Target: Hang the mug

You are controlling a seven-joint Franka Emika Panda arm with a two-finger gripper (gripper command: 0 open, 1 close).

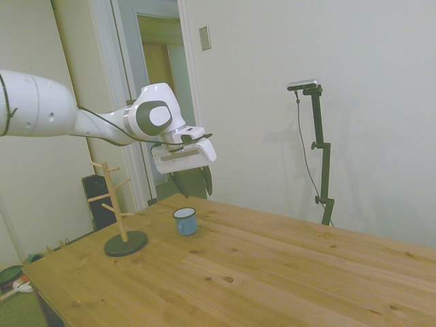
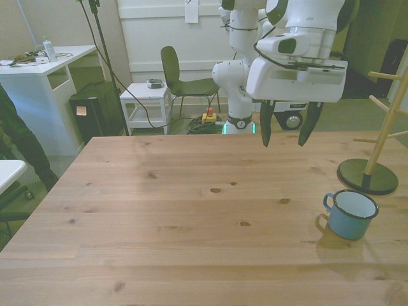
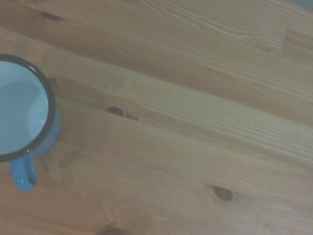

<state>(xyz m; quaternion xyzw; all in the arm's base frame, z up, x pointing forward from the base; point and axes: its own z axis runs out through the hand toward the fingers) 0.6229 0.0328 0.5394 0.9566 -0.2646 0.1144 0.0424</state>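
The mug (image 2: 350,214) stands upright on the wooden surface (image 2: 191,210), mouth up, its long axis vertical. In the front view its small handle (image 2: 327,203) points toward that view's left and slightly toward the far edge; the wrist view shows the handle (image 3: 23,175) sticking out from the dark rim and the white inside.

Just beside the mug, farther back and toward the front view's right, a wooden mug tree (image 2: 382,137) rises from a dark round base (image 2: 368,176), its pegs angled upward. In the side view the mug (image 1: 184,221) sits near the tree (image 1: 117,204), apart from the base. Nothing lies between the mug and the tree. A person's dark sleeve shows at the front view's left edge.

The gripper (image 2: 285,131) hangs in the air well above the surface, its dark fingers (image 2: 266,124) pointing down and spread wide, holding nothing. The mug lies lower, nearer the camera and toward the front view's right of the fingers, well apart from them.
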